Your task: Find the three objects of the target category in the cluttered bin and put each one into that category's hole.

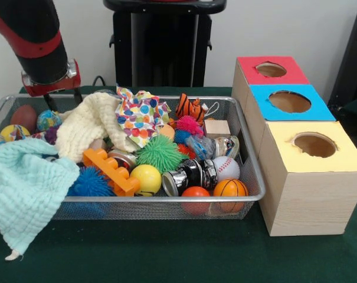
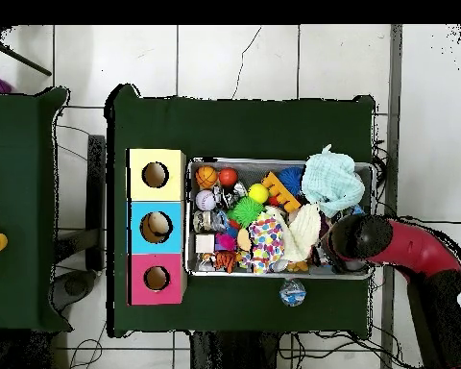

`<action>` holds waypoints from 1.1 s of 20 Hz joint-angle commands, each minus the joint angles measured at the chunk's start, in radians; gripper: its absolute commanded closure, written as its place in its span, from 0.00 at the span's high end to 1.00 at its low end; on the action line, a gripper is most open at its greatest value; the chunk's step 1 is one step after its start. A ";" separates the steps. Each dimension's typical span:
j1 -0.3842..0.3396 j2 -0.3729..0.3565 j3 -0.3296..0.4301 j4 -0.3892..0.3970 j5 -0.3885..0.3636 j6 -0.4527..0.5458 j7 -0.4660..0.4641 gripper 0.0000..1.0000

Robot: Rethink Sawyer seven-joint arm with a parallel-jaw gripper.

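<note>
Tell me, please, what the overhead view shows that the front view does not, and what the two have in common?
Only the overhead view shows a small speckled ball lying on the green table cloth outside the basket, the tiled floor around the table, and something pale inside the blue box's hole.

Only the front view shows the plain wooden sides of the boxes and the black pedestal.

Both show the silver wire mesh basket of toys and cloths, the red, blue and yellow topped boxes beside it, and the red and black arm over one end.

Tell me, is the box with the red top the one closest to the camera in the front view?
No, the box with the yellow top stands nearest, the blue one behind it, and the red one is farthest back.
</note>
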State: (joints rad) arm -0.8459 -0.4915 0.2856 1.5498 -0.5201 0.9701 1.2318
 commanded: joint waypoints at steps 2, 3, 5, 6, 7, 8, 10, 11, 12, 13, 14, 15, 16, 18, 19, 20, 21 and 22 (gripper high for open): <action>-0.024 0.084 -0.033 0.040 0.021 -0.099 0.137 1.00; -0.020 0.074 -0.036 0.050 0.023 -0.098 0.144 1.00; -0.003 0.038 -0.041 0.068 0.029 -0.076 0.147 1.00; 0.011 0.014 -0.044 0.071 0.032 -0.049 0.144 1.00; 0.024 -0.015 -0.047 0.073 0.036 -0.022 0.139 1.00; 0.038 -0.044 -0.049 0.075 0.040 0.005 0.133 1.00; 0.057 -0.094 -0.056 0.081 0.050 0.040 0.128 1.00; 0.065 -0.115 -0.059 0.085 0.056 0.055 0.126 1.00; 0.075 -0.134 -0.063 0.090 0.063 0.065 0.127 1.00; 0.084 -0.153 -0.067 0.096 0.070 0.075 0.128 1.00; 0.094 -0.172 -0.070 0.101 0.078 0.085 0.129 1.00; 0.105 -0.189 -0.075 0.105 0.085 0.100 0.130 1.00; 0.116 -0.206 -0.080 0.109 0.094 0.111 0.132 1.00; 0.135 -0.234 -0.088 0.121 0.111 0.130 0.135 1.00; 0.144 -0.247 -0.094 0.130 0.120 0.135 0.140 1.00; 0.150 -0.255 -0.100 0.140 0.127 0.132 0.145 1.00; 0.156 -0.264 -0.106 0.151 0.136 0.123 0.151 1.00; 0.162 -0.274 -0.111 0.163 0.144 0.114 0.158 1.00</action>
State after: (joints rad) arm -0.7138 -0.6914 0.1956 1.6213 -0.4293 0.9968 1.2318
